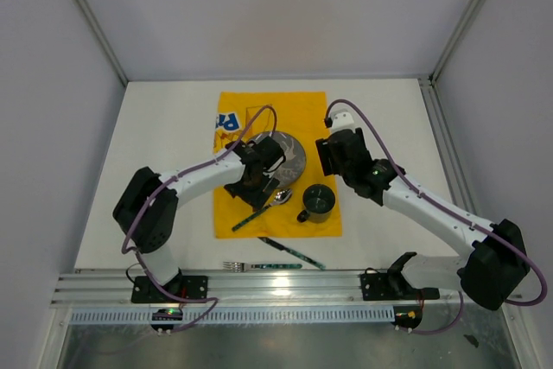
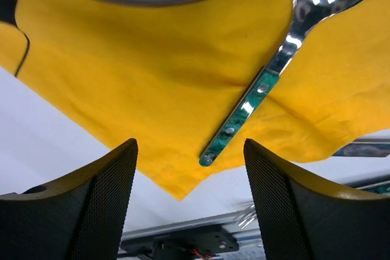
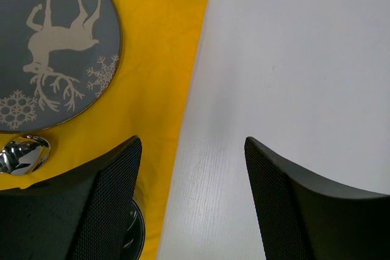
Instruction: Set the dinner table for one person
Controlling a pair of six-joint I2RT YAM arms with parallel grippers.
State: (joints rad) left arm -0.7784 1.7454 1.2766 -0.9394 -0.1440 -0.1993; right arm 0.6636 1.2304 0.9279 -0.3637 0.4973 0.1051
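1. Dinner table (image 1: 164,144): large matte white top, filling the workspace beyond both arm bases. Judged rigid, heavy and fixed. Not a thing to grasp, only a surface to lay things on. Smooth finish, so cutlery likely to slide if nudged.
2. Yellow cloth (image 1: 294,114): spread at the table's middle, soft and creased. Liable to bunch or drag if pinched together with anything lying on it.
3. Plate (image 1: 294,157): grey, with a reindeer print, resting on the cloth. Probably breakable.
4. Spoon (image 1: 259,213): polished bowl just beside the plate's near rim, green riveted handle running out to the cloth's near edge. Judged light, stiff and slippery. Best taken across the green handle, short of the bowl.
5. Mug (image 1: 318,202): dark, standing upright on the cloth near its near right corner.
6. Knife (image 1: 292,253) and fork (image 1: 235,265): lying on bare table near the front rail, off the cloth.
7. Left gripper (image 2: 190,147): jaws spread wide, nothing between them, poised over the spoon handle's tip and the cloth's corner. Contact with either not discernible.
8. Right gripper (image 3: 192,144): jaws likewise parted and empty, straddling the cloth's right edge, with bare table to one side.
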